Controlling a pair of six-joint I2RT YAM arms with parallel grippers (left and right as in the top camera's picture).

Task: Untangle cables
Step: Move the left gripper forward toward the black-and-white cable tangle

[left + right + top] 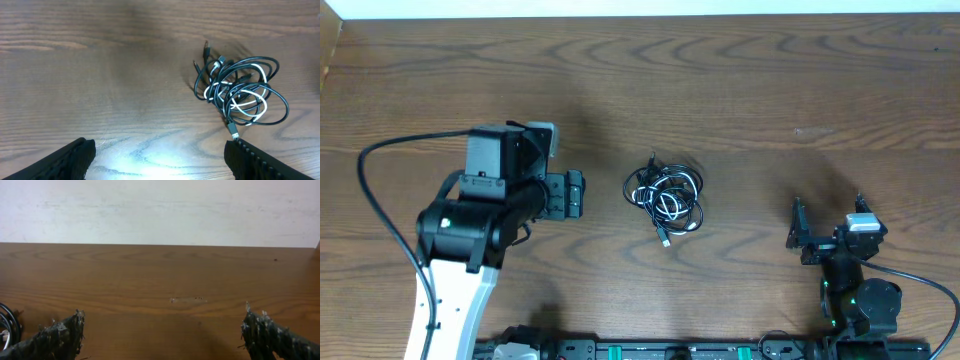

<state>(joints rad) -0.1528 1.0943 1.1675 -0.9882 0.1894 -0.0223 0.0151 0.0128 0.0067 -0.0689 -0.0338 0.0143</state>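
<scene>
The cables (pixel 665 196) lie in one tangled bundle at the table's middle: several thin black cords and one white cord, with small plug ends sticking out. They also show in the left wrist view (pixel 241 91), upper right. My left gripper (pixel 575 194) is open and empty, left of the bundle, with its right finger close to a silver plug (pixel 234 134). My right gripper (pixel 826 228) is open and empty, well right of the bundle. Only a sliver of cable (pixel 7 325) shows at the left edge of the right wrist view.
The wooden table (pixel 740 90) reaches a pale wall at the far edge (pixel 160 210). A thick black arm wire (pixel 380 215) loops at the left. A black rail with connectors (pixel 650 350) runs along the front edge.
</scene>
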